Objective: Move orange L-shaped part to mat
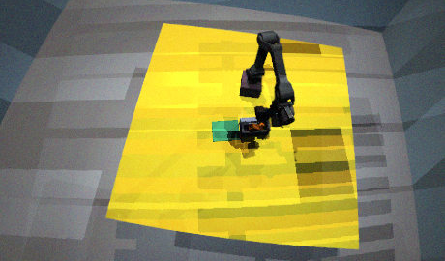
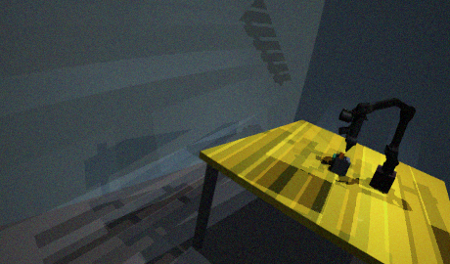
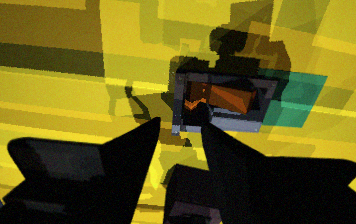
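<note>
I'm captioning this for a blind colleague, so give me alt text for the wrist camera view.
Seen from above and behind the gripper, whose two dark fingers stand partly open and hold nothing, a grey tray sits on a yellow table. An orange part lies in the tray's pocket, one end seemingly tilted up. A green mat lies beside the tray.
</note>
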Robot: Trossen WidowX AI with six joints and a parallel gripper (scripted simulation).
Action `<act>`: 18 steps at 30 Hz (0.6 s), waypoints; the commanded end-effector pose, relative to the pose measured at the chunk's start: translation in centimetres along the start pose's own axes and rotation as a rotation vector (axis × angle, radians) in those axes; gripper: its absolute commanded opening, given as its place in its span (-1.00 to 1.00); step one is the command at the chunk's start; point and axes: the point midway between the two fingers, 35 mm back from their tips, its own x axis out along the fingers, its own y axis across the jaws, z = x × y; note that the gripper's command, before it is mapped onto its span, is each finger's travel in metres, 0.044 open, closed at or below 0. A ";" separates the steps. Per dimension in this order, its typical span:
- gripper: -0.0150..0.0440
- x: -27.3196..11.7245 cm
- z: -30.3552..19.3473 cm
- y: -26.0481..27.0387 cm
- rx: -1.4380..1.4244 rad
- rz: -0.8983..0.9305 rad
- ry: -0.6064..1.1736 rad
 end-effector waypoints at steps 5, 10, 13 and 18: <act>0.12 0.0 0.0 0.0 0.000 0.001 -0.003; 0.12 0.0 0.0 0.0 0.000 0.001 -0.003; 0.12 0.0 0.0 0.0 0.000 0.001 -0.003; 0.46 0.0 0.3 -1.4 0.280 -0.002 0.001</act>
